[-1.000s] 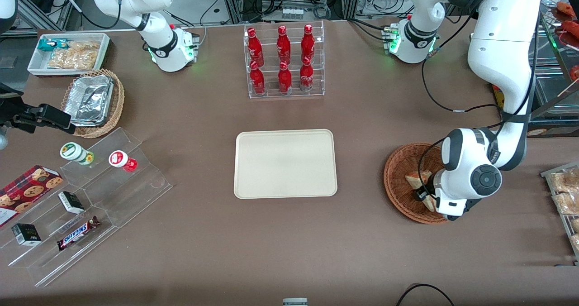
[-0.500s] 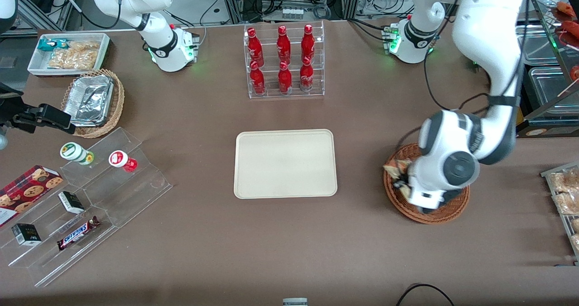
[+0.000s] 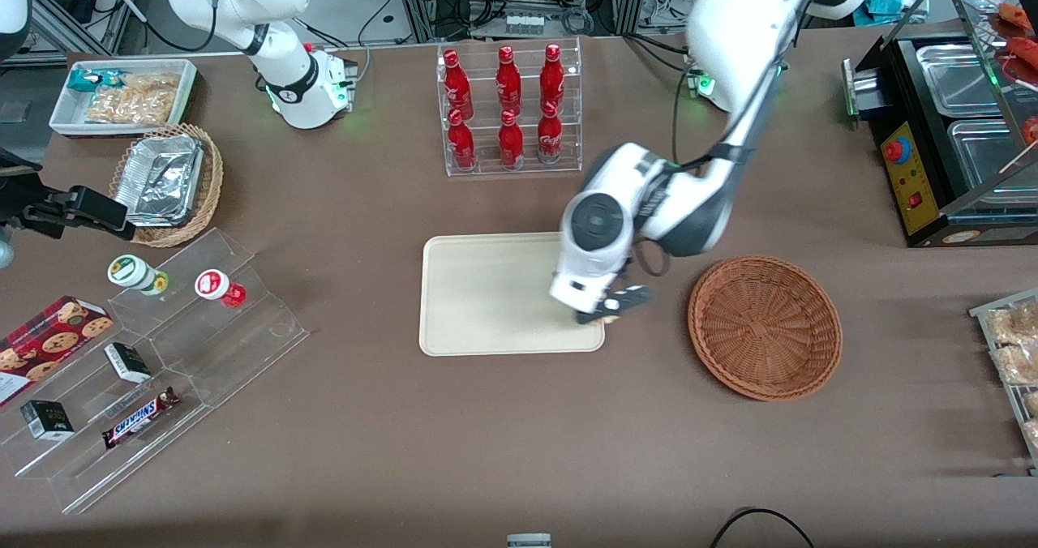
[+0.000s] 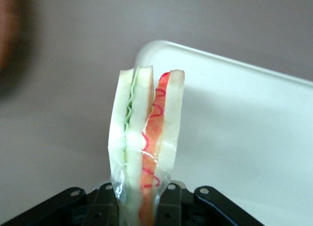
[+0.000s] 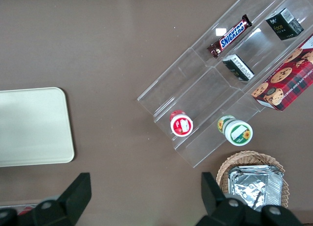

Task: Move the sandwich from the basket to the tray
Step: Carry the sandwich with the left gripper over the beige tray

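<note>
The sandwich (image 4: pixel 145 143) is held up in the air by the jaws, which are closed tight on its bottom end. Its white bread stands up, with green and red filling showing between the slices. The gripper (image 3: pixel 604 311) hangs over the corner of the tray (image 3: pixel 486 297) nearest the basket (image 3: pixel 765 327), right above the tray's edge. The tray lies flat on the brown table (image 3: pixel 405 434). The round brown basket sits beside the tray, toward the working arm's end of the table. A rack of red bottles (image 3: pixel 507 110) stands farther from the front camera than the tray.
</note>
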You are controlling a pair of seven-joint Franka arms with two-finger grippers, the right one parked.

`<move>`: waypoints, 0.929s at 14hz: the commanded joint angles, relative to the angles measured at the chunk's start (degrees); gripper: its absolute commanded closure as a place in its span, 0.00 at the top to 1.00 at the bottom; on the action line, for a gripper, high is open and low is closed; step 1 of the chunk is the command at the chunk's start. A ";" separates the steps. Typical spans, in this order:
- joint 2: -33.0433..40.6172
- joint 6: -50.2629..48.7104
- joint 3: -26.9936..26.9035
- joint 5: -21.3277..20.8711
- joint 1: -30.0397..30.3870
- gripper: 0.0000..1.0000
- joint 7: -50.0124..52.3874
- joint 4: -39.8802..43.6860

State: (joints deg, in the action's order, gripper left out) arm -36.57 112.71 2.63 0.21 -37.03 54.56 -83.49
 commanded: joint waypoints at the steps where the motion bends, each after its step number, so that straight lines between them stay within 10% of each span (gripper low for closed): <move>1: -7.62 4.17 -0.36 0.23 -2.95 0.24 -1.73 6.84; 11: -15.28 4.89 5.72 0.41 -2.87 0.28 -12.02 12.65; 12: -15.28 4.80 5.72 0.41 -2.87 0.34 -12.02 12.65; 13: -15.11 4.63 5.72 0.41 -2.78 0.63 -12.02 12.56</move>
State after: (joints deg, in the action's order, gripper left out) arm -50.91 118.33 8.00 0.20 -40.07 43.24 -72.93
